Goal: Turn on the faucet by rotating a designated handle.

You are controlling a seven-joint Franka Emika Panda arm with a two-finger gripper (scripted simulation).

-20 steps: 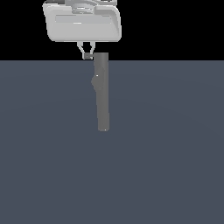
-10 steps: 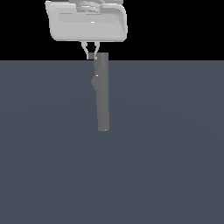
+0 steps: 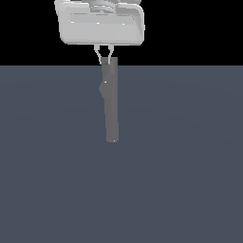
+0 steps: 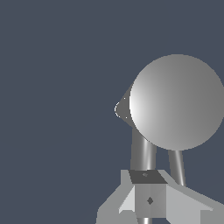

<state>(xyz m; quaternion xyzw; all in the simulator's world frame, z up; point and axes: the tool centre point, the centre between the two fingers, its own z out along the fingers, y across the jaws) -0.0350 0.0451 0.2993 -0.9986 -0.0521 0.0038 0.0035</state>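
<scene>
The faucet (image 3: 111, 102) is a tall, narrow grey column with a small bump (image 3: 102, 89) on its side. In the wrist view I look down on its round top (image 4: 177, 103), with the bump (image 4: 122, 108) at its edge. A thin light-grey rod, the handle (image 4: 177, 168), sticks out from under that top next to a thicker rod (image 4: 142, 151). My gripper (image 3: 104, 58) hangs right at the column's top, on the exterior view's left side of it. Its fingers look closed together and hold nothing. It also shows in the wrist view (image 4: 148, 199), against the thicker rod.
A plain dark grey floor (image 3: 190, 166) lies all around the faucet. My white hand body (image 3: 99, 23) sits above the column's top.
My gripper has shifted a little toward the exterior view's right, closer to the column's top. The faucet has not visibly moved.
</scene>
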